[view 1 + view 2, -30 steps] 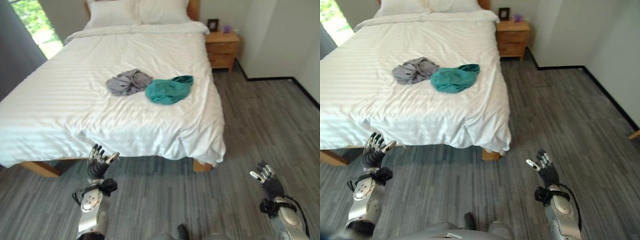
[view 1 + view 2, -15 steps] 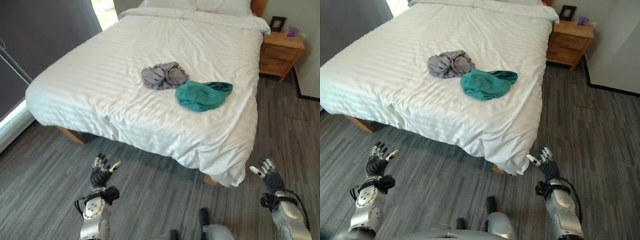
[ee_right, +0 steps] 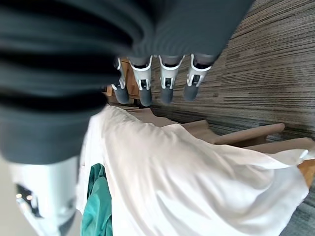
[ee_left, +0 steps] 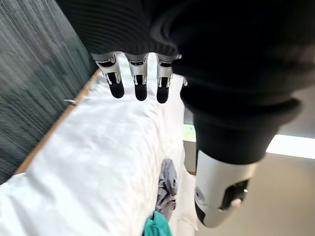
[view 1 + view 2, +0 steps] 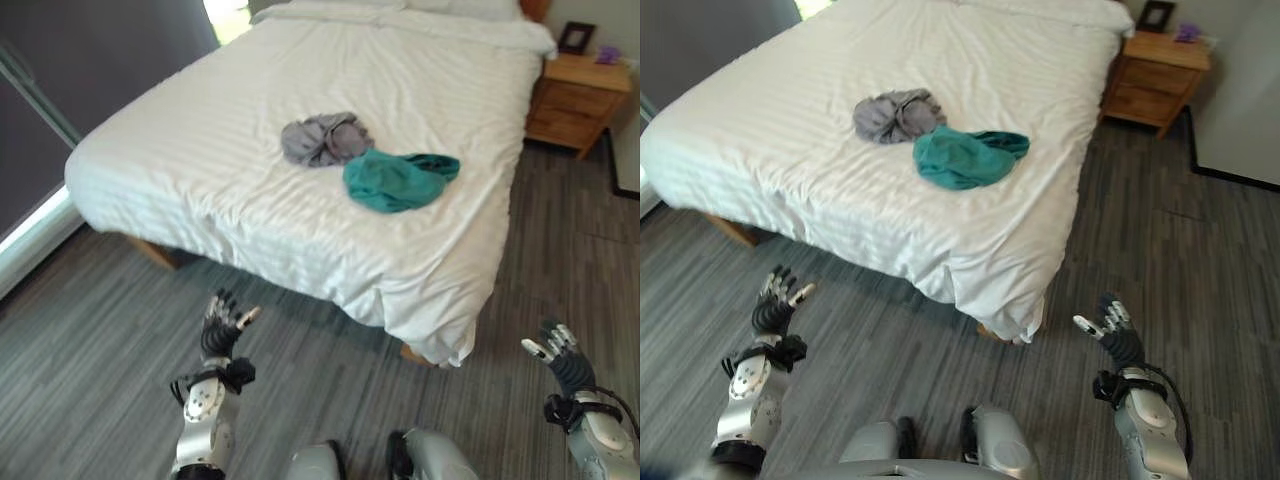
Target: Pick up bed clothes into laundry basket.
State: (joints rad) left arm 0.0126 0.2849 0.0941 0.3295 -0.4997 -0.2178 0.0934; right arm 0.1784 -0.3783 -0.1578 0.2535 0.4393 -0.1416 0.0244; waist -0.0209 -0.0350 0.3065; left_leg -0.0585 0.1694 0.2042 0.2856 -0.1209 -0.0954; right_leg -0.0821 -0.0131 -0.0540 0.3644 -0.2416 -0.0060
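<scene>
A: Clothes to collect, and their place?

B: Two items, touching, on the white bed [image 5: 200, 170], upper centre of the frame. Item one: grey garment [image 5: 320, 138], crumpled. Item two: teal garment [image 5: 395, 180], crumpled, lower right of the grey one, nearer the bed's foot corner.

A: Hands?

B: Left hand [image 5: 222, 325], lower left of frame, raised above the grey plank floor [image 5: 100, 320] just short of the bed edge; fingers straight and spread, holding nothing. Right hand [image 5: 1112, 330], lower right of frame, also over floor, beside the drooping duvet corner; fingers extended, empty.

A: Other furniture?

B: One wooden nightstand [image 5: 580, 100], upper right corner, carrying a dark picture frame [image 5: 574, 38].
</scene>
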